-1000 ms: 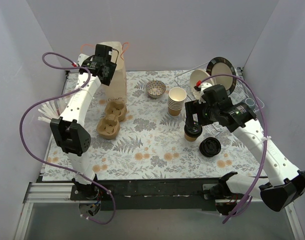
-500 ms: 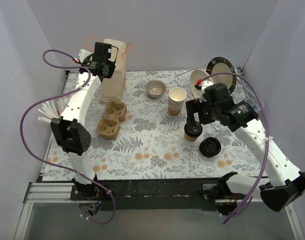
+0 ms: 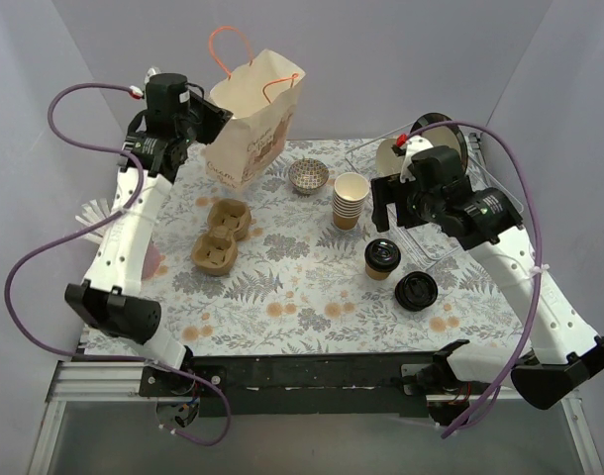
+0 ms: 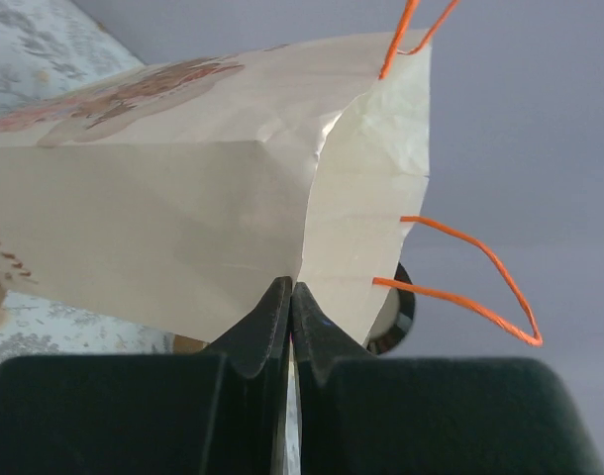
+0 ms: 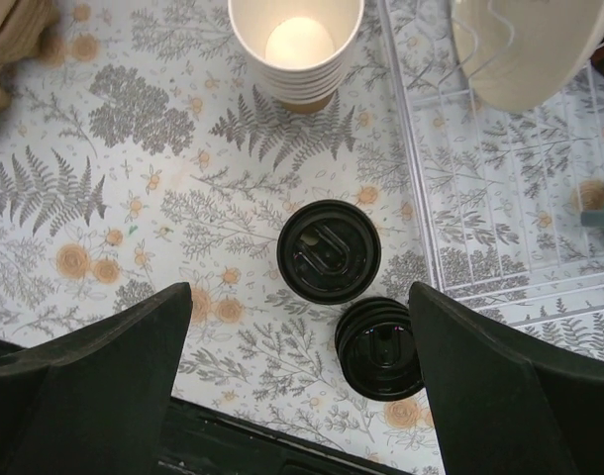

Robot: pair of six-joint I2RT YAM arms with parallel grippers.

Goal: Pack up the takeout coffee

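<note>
Upper left: left fingers (image 4: 267, 322) clamped on paper bag (image 3: 254, 124) rim; right fingers (image 5: 104, 381) apart above takeout coffee (image 5: 328, 250); descend centred.

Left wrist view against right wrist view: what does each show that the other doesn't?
Left wrist only: the left gripper shut on the edge of the paper bag. Right wrist only: the open right gripper above the takeout coffee, a loose black lid beside it, the stack of cups and a wire rack. Both: the floral tablecloth.
</note>
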